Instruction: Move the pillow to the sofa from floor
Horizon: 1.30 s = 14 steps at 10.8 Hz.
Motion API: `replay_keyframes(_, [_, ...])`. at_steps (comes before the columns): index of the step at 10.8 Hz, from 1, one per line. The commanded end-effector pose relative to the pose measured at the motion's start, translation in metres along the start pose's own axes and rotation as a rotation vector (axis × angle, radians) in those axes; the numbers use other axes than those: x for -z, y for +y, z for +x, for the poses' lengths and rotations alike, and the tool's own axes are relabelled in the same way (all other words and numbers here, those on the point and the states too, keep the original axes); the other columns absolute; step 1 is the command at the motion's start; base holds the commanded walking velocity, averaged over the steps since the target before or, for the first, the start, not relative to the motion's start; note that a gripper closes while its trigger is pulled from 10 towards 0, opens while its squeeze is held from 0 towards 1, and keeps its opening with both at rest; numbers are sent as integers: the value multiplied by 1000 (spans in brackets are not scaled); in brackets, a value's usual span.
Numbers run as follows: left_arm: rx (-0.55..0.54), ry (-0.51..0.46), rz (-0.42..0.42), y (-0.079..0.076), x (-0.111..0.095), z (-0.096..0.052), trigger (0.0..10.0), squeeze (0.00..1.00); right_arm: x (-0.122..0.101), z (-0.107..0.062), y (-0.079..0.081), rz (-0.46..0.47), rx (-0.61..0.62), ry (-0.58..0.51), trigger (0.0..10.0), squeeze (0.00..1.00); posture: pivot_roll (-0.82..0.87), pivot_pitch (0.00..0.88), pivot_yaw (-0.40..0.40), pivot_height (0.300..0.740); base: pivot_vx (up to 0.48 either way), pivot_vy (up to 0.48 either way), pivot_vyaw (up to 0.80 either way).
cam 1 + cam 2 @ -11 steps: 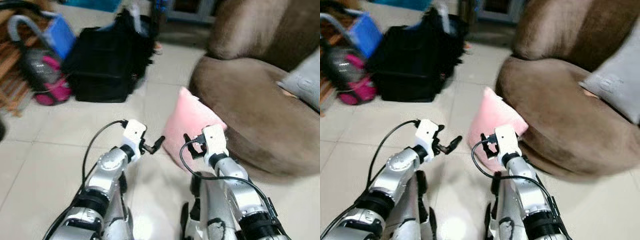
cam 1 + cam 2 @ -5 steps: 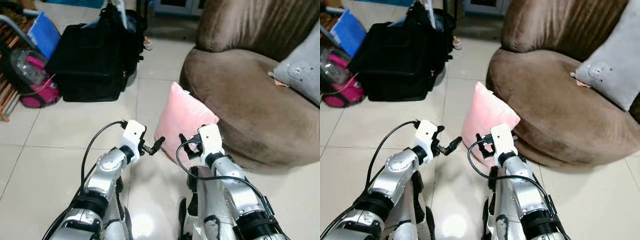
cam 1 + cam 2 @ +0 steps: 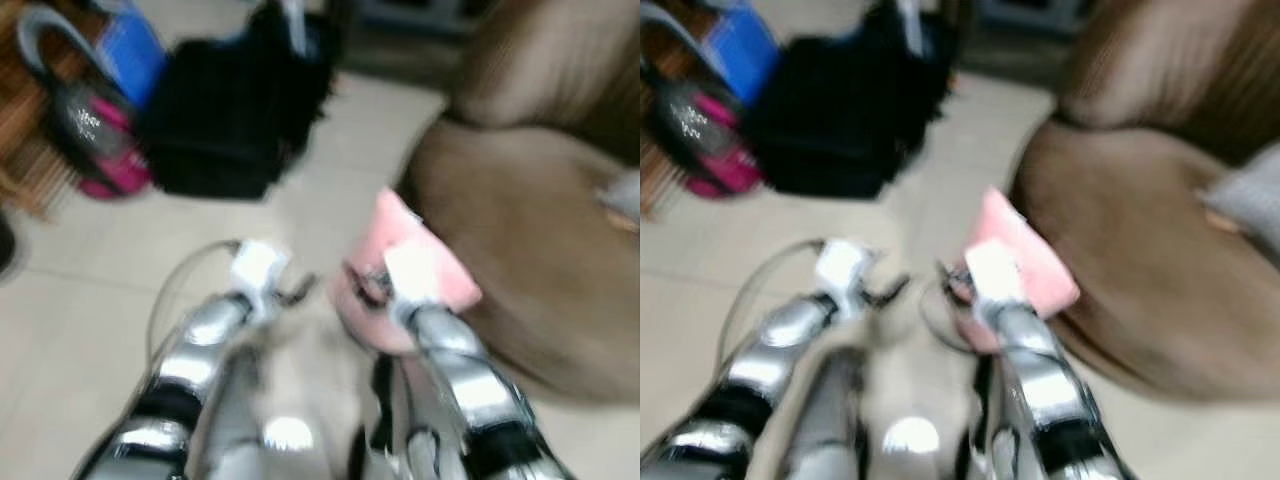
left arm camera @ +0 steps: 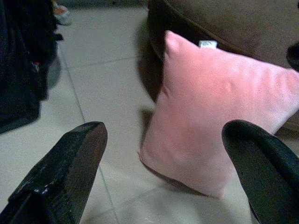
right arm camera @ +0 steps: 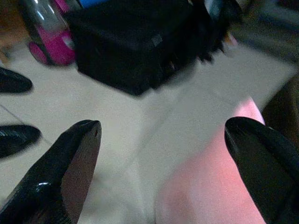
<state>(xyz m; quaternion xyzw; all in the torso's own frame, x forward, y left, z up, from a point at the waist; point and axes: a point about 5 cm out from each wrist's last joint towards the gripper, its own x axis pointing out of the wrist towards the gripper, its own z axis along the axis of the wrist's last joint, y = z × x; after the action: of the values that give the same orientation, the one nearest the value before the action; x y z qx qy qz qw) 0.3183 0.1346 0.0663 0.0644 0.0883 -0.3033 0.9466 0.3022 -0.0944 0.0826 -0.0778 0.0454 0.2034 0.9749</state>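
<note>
Pillow [image 4: 215, 116] against sofa [image 4: 243, 23], just ahead of both wide-spread end effectors [image 4: 163, 172] [image 5: 161, 170].

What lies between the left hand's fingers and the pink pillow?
Only bare tiled floor; the left wrist view shows the left hand open, short of the pink pillow.

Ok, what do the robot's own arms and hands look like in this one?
Both arms are shiny silver with black bands at the joints. Each wrist carries a white boxy block, and a thin black cable loops from it. The left hand and right hand each have two long, glossy black fingers with rounded tips.
</note>
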Motion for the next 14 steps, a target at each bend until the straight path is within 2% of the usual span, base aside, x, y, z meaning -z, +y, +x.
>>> replay_keyframes(1, [85, -16, 1, -23, -3, 11, 10000, 0, 23, -14, -15, -7, 51, 94, 10000, 0, 75, 200, -66, 506, 390, -274, 750])
replay_keyframes(3, [90, -5, 27, -26, -2, 11, 10000, 0, 22, -14, -15, 27, 68, 86, 10000, 0, 75, 202, -64, 506, 0, 0, 231])
replay_keyframes(8, [64, -9, 37, -22, -4, 11, 10000, 0, 19, -12, -16, -2, 72, 68, 10000, 0, 75, 204, -61, 506, 0, 0, 0])
replay_keyframes(14, [69, -7, 35, -23, -3, 12, 10000, 0, 21, -13, -19, 29, 88, 76, 10000, 0, 72, 203, -63, 506, 0, 0, -680])
